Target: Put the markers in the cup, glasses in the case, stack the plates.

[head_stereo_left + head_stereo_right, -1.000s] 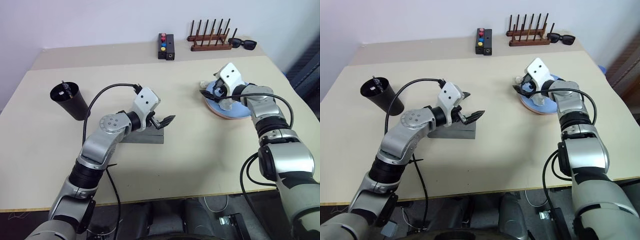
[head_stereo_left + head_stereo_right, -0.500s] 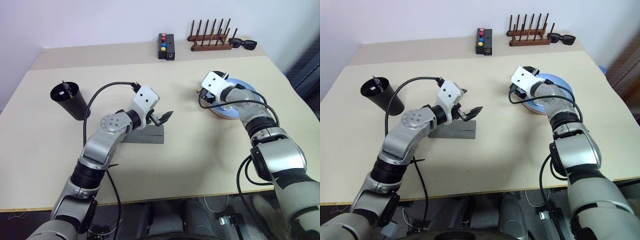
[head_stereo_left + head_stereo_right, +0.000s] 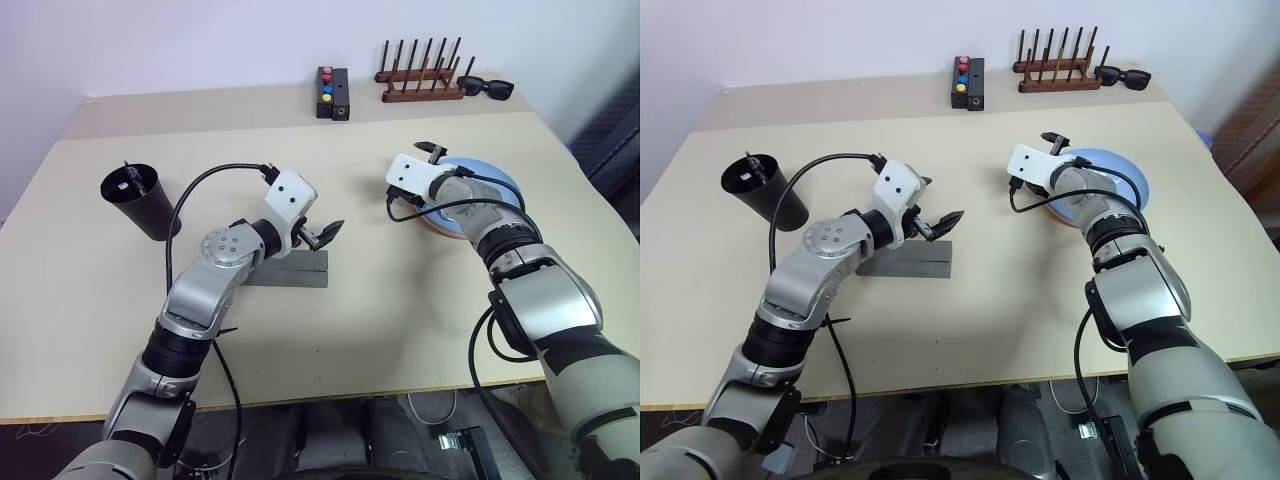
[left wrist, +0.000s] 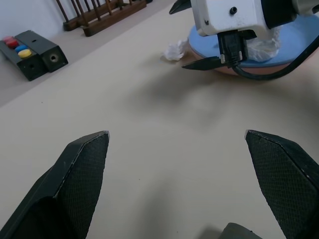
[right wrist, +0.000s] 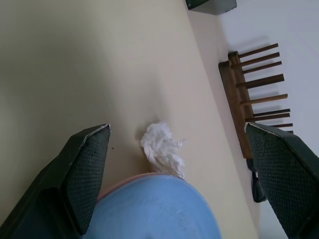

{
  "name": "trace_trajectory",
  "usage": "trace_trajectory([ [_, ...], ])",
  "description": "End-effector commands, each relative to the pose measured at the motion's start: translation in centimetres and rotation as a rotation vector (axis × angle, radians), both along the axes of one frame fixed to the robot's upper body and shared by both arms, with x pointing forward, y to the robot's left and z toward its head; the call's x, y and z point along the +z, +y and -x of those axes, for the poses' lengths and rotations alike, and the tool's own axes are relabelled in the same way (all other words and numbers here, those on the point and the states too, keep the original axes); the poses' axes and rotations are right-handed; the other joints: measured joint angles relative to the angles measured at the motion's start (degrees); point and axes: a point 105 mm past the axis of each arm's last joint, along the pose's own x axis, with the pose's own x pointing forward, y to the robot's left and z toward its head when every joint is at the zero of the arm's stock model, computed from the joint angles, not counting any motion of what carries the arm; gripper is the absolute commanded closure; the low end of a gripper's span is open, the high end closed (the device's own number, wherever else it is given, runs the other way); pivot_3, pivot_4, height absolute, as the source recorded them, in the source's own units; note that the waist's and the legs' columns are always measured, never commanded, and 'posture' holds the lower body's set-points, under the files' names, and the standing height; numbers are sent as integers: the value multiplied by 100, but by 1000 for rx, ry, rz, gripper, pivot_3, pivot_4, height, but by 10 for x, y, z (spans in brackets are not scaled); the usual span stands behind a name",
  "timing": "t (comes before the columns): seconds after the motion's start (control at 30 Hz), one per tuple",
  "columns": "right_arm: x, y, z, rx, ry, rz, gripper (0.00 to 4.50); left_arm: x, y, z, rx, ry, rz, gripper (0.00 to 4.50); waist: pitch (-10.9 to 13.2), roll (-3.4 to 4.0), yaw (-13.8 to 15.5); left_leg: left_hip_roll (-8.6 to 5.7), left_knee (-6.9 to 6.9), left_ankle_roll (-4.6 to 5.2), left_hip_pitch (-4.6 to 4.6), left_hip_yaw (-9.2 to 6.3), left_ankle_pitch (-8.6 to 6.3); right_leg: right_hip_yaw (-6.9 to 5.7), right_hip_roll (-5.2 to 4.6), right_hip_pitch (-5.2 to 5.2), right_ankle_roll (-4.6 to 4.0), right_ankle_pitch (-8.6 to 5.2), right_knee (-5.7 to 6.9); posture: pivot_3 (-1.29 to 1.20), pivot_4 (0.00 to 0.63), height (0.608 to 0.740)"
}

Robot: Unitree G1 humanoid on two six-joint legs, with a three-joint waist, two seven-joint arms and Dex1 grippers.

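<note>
The light blue plate (image 3: 487, 184) lies on the salmon pink plate (image 3: 457, 229) at the right of the table. My right gripper (image 5: 177, 129) hovers open at their left rim, pointing toward the table's far side. The tall black cup (image 3: 141, 201) stands at the left, tilted, with a marker's (image 3: 127, 177) end showing inside. The grey case (image 3: 291, 271) lies shut in the middle. My left gripper (image 3: 328, 235) hangs open just above the case's right end, with nothing between its fingers. The glasses are at the far edge.
A crumpled white tissue (image 5: 162, 148) lies on the table by the plates' rim, and another crumpled white scrap (image 4: 260, 48) sits on the blue plate. At the far edge stand a black box with coloured buttons (image 3: 332, 92), a wooden rack (image 3: 420, 82) and black sunglasses (image 3: 487, 89).
My right gripper has rolled over and shifted left, from above the plates to their left rim. The left gripper has stayed over the case.
</note>
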Motion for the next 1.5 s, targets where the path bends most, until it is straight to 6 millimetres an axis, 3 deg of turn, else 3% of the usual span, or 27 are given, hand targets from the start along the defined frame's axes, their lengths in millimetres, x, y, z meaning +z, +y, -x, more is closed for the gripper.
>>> trace_trajectory([
  [0.03,17,-2,-4,-22,-54,54,111,15,2,3,9,-58,17,0,0,0,1,0,0,0,0,0,0,0,0,0,0,0,0,0,150,740],
  [0.43,23,-13,-6,-93,-74,11,111,14,4,3,21,-56,13,0,0,0,-3,0,0,0,0,0,0,0,0,0,0,0,0,0,150,740],
  [0.7,13,-17,-3,-139,104,-498,111,14,5,6,23,-48,23,0,0,0,-6,0,-1,0,0,0,0,0,1,1,0,0,0,0,150,740],
  [0.93,9,-26,1,-160,177,-724,111,14,6,9,24,-39,32,0,0,0,-5,0,-2,0,0,0,0,0,1,1,0,0,-1,0,150,740],
  [1.27,23,-21,-1,-128,184,-891,111,13,8,13,32,-27,40,0,0,0,-2,0,-2,0,0,1,0,1,0,1,0,0,-1,0,150,740],
  [1.5,24,-17,-1,-105,177,-860,111,12,7,14,30,-25,38,0,0,0,-3,0,-2,0,0,0,0,1,0,1,0,0,-1,0,150,740],
])
